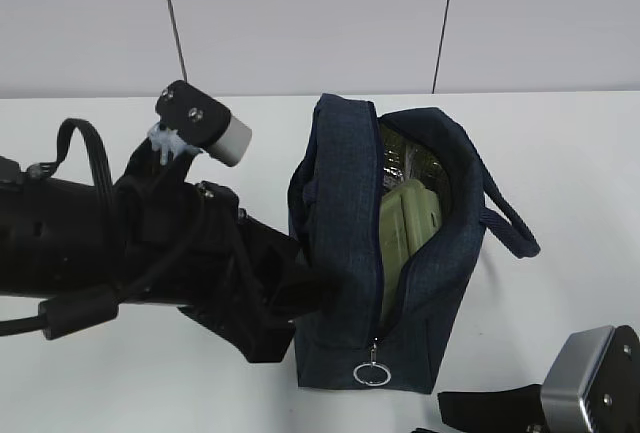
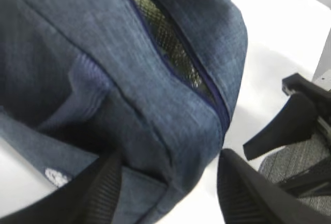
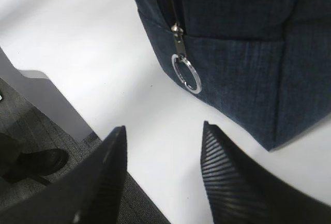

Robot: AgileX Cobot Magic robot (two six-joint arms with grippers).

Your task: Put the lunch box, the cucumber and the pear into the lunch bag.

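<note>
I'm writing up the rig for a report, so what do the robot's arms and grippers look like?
Both arms are black. The left arm is bulky, with black cables looped along it and a black-and-silver camera block on top. The right arm's camera block is likewise black and silver. The left gripper and right gripper have black fingers with ribbed inner pads.

No legible text, brand, number or sign was found in any of the three views. A small pale mark (image 2: 53,177) was seen on the side of the lunch bag (image 2: 119,79) in the left wrist view, but it was too blurred to be read. Nothing written was made out on the ring pull (image 3: 186,73) or the lunch box (image 1: 408,223).
</note>
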